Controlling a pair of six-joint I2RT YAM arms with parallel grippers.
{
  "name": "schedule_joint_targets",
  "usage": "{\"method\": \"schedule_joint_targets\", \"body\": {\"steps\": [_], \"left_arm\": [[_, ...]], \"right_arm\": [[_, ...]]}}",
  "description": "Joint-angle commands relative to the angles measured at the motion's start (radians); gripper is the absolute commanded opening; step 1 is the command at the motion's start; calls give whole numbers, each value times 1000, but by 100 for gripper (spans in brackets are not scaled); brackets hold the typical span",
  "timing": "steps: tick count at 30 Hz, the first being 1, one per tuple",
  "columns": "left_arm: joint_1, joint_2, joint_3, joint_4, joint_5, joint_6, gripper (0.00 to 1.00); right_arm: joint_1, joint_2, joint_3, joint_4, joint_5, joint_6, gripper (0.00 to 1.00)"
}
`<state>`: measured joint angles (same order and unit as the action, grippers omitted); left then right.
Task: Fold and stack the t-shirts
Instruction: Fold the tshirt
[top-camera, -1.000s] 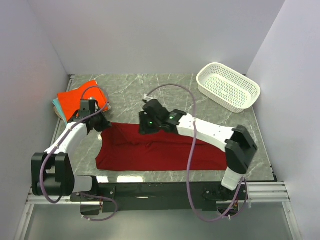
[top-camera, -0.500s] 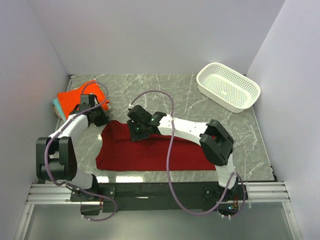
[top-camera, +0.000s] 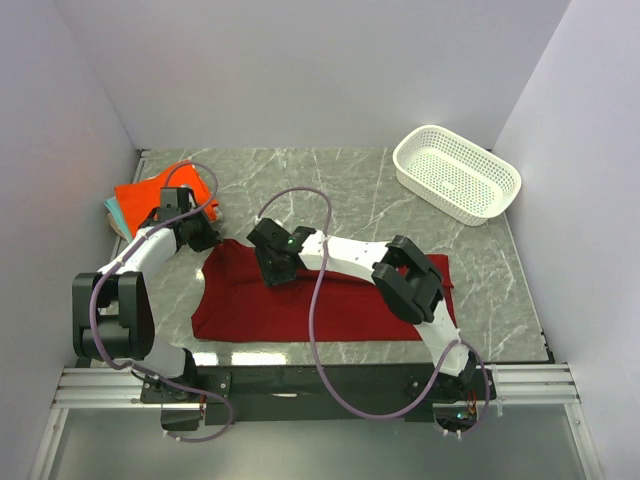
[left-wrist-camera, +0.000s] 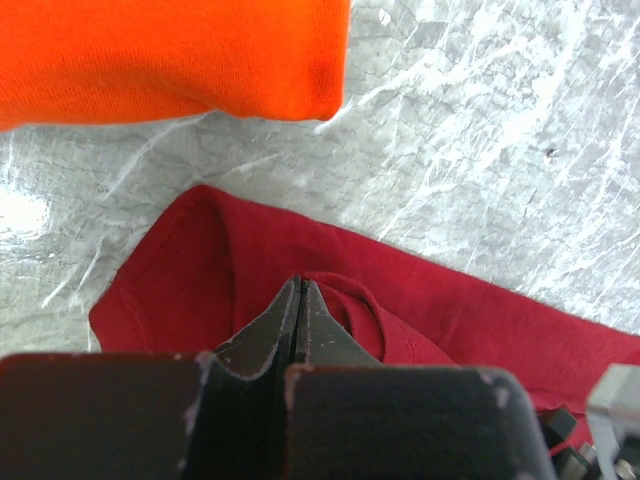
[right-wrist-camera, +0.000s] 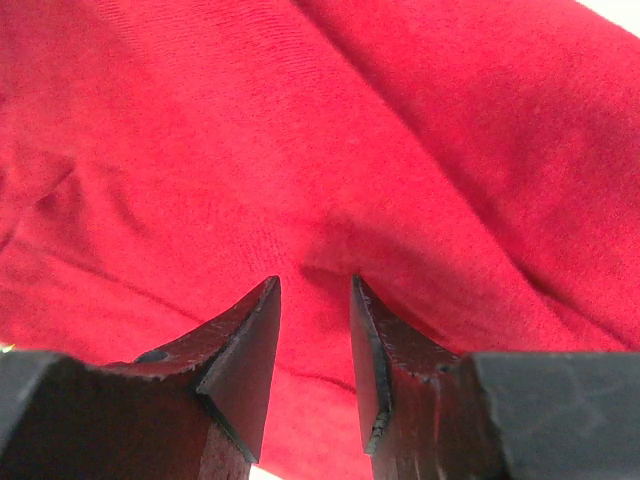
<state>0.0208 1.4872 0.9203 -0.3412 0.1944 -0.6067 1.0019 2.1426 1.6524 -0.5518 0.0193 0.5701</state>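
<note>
**A:** While the left gripper (left-wrist-camera: 300, 289) has its jaws pressed together, what do they hold?

**B:** Red cloth puckers up to the tips, so I judge they nip a fold of the red shirt (top-camera: 250, 305) at its far left corner. The right gripper (right-wrist-camera: 313, 285) has its jaws a little apart. Its tips are on the same shirt with a small ridge of cloth between them, and nothing is clamped.

**A:** And the shirt itself?

**B:** It lies spread wide along the near edge of the table (top-camera: 340, 185). The right gripper sits on it left of the middle, near the left one.

**A:** So which step is this?

**B:** Folding the red one, I think, and well short of done: it is a long strip, not a rectangle. The orange shirt (top-camera: 150, 195) lies folded at the far left corner, with a teal one (top-camera: 110, 212) showing under it.

**A:** Next?

**B:** The right jaws need to close on that ridge. Then both grippers can carry the left end over toward the right, edges matched. The basket (top-camera: 410, 168) at the far right corner plays no part.
</note>
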Motion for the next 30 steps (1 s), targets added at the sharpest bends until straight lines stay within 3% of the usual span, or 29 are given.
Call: {"method": "schedule_joint_targets", "body": {"steps": [1, 20, 25, 27, 30], "left_arm": [[2, -39, 15, 24, 17, 22, 0], [2, -71, -14, 21, 23, 22, 0], [4, -79, -21, 19, 25, 24, 0], [4, -79, -21, 18, 27, 24, 0], [4, -84, -23, 13, 27, 27, 0]], "right_arm": [[7, 7, 49, -27, 50, -10, 41], [7, 82, 102, -19, 53, -13, 42], [7, 94, 124, -46, 85, -7, 32], [6, 88, 119, -46, 90, -7, 20], [6, 69, 104, -40, 90, -7, 11]]}}
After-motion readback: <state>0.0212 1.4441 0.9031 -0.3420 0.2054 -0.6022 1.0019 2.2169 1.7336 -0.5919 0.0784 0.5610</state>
